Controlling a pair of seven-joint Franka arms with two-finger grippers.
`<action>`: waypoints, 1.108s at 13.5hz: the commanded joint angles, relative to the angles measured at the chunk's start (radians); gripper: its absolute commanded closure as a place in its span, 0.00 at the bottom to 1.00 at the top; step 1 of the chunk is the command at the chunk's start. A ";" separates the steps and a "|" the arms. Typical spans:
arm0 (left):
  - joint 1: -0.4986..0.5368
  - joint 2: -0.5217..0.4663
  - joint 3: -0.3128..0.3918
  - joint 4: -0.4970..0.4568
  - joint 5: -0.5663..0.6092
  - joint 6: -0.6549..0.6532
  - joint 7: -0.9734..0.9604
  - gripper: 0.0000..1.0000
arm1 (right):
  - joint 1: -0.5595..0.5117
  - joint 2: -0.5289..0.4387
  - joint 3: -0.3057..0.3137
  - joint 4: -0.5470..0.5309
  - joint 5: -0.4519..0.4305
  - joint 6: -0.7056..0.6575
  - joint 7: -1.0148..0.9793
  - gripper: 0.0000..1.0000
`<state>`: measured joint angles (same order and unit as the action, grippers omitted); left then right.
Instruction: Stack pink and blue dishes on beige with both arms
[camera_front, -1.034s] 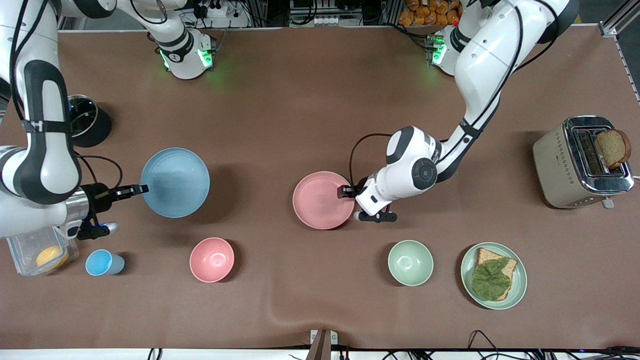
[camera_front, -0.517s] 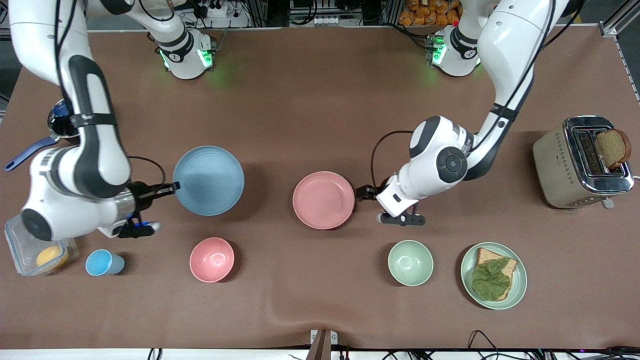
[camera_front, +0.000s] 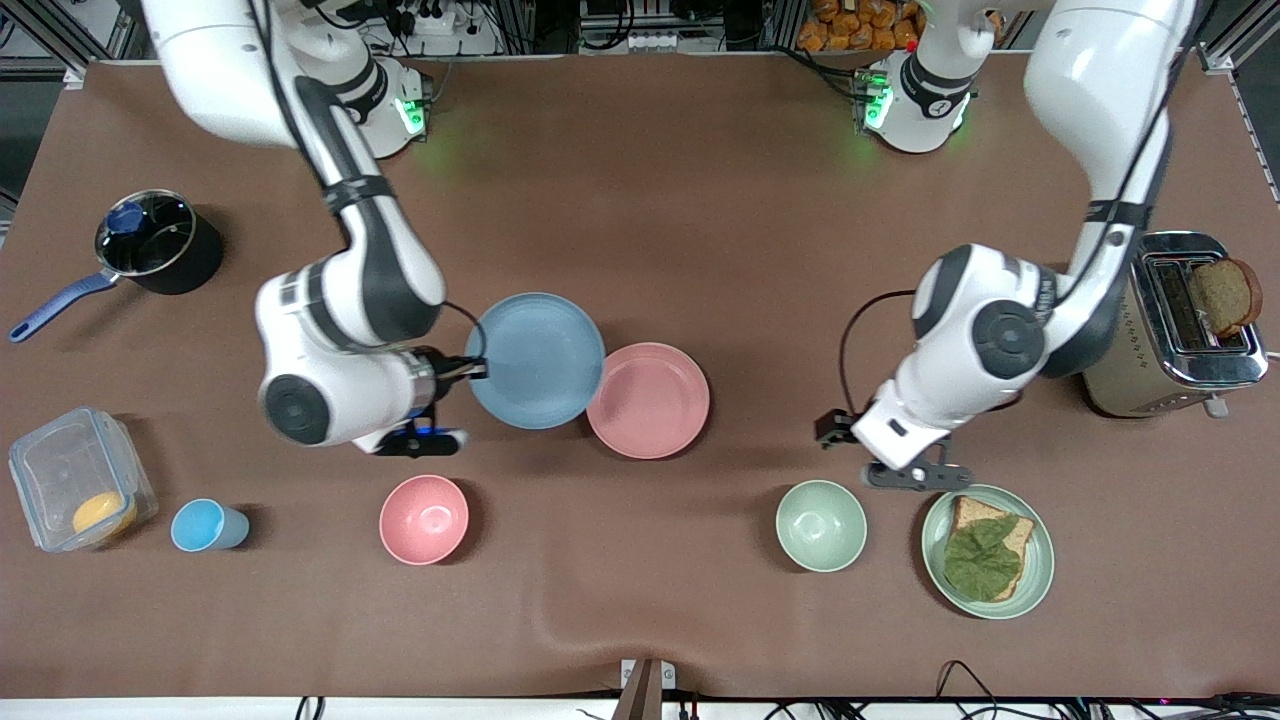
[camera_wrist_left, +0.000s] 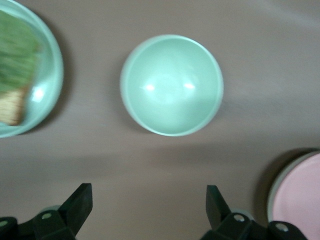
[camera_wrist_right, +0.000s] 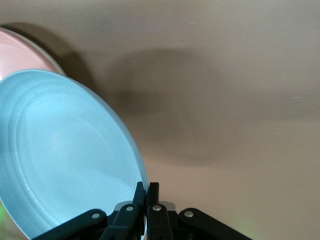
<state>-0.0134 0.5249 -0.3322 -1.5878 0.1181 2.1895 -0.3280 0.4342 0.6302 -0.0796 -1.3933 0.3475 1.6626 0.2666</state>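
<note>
My right gripper (camera_front: 478, 368) (camera_wrist_right: 148, 186) is shut on the rim of the light blue plate (camera_front: 535, 360) (camera_wrist_right: 65, 160). It holds the plate up beside the pink plate (camera_front: 652, 402) (camera_wrist_right: 20, 47), with the blue edge overlapping the pink rim in the front view. The pink plate (camera_wrist_left: 302, 200) lies flat at mid-table. A thin cream rim of the beige plate (camera_wrist_left: 271, 202) (camera_wrist_right: 52, 67) shows just under it; the rest of the beige plate is hidden. Over bare table between the pink plate and the green bowl, my left gripper (camera_front: 830, 428) (camera_wrist_left: 148, 192) stands open and holds nothing.
A green bowl (camera_front: 821, 525) (camera_wrist_left: 171, 85) and a green plate (camera_front: 1045, 550) with bread and lettuce lie near the left gripper. A toaster (camera_front: 1160, 325) stands at the left arm's end. A pink bowl (camera_front: 424, 519), blue cup (camera_front: 205, 526), clear box (camera_front: 75, 480) and pot (camera_front: 155, 240) lie toward the right arm's end.
The right arm carried the blue plate across the table up to the pink plate. The left gripper let go of the pink plate's rim and drew away toward the green bowl.
</note>
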 joint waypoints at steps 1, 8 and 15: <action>0.035 -0.095 -0.002 -0.009 0.021 -0.115 0.021 0.00 | 0.066 0.037 -0.011 0.017 0.001 0.077 0.077 1.00; 0.060 -0.299 0.093 0.031 -0.046 -0.407 0.184 0.00 | 0.176 0.095 -0.011 0.017 0.004 0.247 0.134 1.00; -0.089 -0.557 0.401 -0.123 -0.112 -0.461 0.371 0.00 | 0.189 0.128 -0.009 0.017 0.008 0.344 0.138 1.00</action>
<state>-0.0383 0.0522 -0.0086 -1.6239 0.0249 1.7241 0.0115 0.6198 0.7476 -0.0831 -1.3940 0.3476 1.9951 0.3898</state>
